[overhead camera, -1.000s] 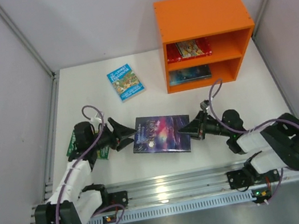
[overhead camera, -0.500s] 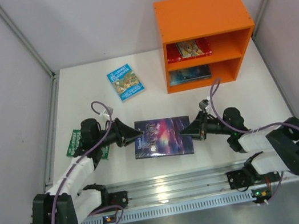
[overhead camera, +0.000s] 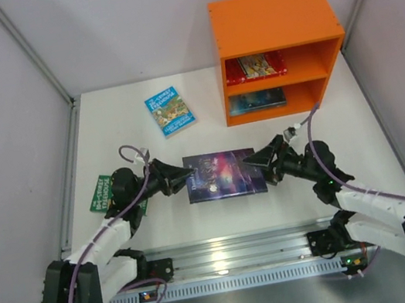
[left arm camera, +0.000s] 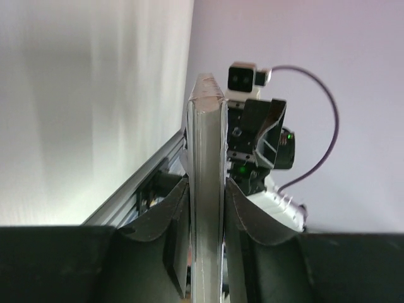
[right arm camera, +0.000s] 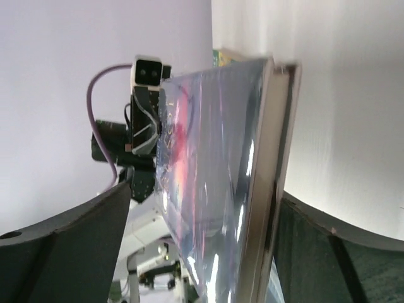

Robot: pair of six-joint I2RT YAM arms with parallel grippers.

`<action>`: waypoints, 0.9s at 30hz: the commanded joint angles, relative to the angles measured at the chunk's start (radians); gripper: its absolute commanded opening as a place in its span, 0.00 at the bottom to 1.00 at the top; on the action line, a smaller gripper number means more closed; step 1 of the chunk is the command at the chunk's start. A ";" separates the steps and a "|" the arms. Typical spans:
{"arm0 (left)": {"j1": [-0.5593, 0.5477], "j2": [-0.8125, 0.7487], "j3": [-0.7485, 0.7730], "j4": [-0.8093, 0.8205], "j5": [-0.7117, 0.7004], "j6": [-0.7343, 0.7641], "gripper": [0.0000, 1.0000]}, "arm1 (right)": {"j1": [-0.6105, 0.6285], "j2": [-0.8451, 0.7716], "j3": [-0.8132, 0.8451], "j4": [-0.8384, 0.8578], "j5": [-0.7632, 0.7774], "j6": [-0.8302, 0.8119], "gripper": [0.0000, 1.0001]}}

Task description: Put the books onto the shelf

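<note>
The dark purple starry book [overhead camera: 224, 173] is held up over mid-table between both arms. My left gripper [overhead camera: 188, 178] is shut on its left edge; in the left wrist view the book [left arm camera: 207, 139] stands edge-on, pinched between the gripper [left arm camera: 207, 189] fingers. My right gripper [overhead camera: 256, 163] is open at the book's right edge; in the right wrist view its fingers [right arm camera: 95, 233] stand wide on either side of the book [right arm camera: 214, 170]. The orange shelf [overhead camera: 274, 21] at the back right holds a red-bordered book [overhead camera: 254, 68] in the upper compartment and a teal-blue book [overhead camera: 256, 100] in the lower one.
A light-blue illustrated book [overhead camera: 170, 111] lies flat at the back, left of the shelf. A green book [overhead camera: 100, 191] lies by the left table edge, partly under my left arm. Grey walls close in both sides; a metal rail [overhead camera: 228, 253] runs along the near edge.
My left gripper moved in and closed on the purple book's left edge. My right gripper opened and let go of the right edge. The book shifted slightly towards the back right.
</note>
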 commanded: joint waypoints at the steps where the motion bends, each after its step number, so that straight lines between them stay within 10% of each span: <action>1: -0.002 -0.038 0.038 0.142 -0.126 -0.120 0.00 | 0.035 -0.117 0.028 -0.167 0.215 0.066 0.85; 17: -0.147 0.017 0.067 0.229 -0.375 -0.149 0.00 | 0.222 -0.135 0.032 -0.247 0.539 0.267 0.84; 27: -0.219 0.016 0.032 0.245 -0.426 -0.122 0.00 | 0.228 -0.182 0.041 -0.301 0.677 0.280 0.44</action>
